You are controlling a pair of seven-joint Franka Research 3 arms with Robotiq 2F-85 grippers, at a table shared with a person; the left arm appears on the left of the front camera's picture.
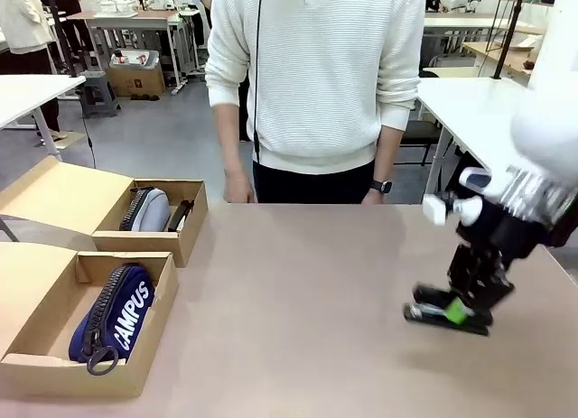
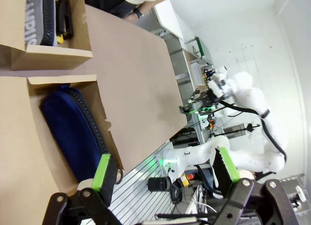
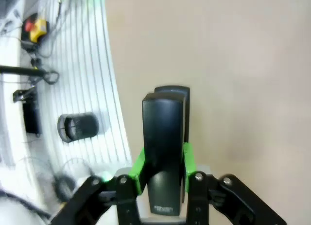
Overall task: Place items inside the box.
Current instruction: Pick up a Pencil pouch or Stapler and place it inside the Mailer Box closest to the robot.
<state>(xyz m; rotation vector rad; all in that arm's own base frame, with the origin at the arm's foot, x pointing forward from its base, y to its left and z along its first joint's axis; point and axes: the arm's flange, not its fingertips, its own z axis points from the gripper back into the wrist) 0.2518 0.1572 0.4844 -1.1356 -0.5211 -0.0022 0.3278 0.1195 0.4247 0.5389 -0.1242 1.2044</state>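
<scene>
Front view, far left: navy pouch [image 1: 117, 319] fills the near box [image 1: 54, 382], and grey pouch [image 1: 149, 210] sits in the far box [image 1: 190, 233]. Left claw [image 2: 163, 164] hangs by the near box, jaws apart, empty. Over to the right, right claw [image 1: 465, 310] is clamped on a stapler [image 1: 433, 312], up above the table [image 1: 316, 283], well apart from both boxes. The pads [image 3: 186, 157] pinch it near the middle, but on the long carry it may pivot or slip. Both boxes look crowded, so it could snag a rim.

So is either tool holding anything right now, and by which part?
The right tool clamps the black stapler by its long sides, near the middle. The left tool holds nothing.
</scene>
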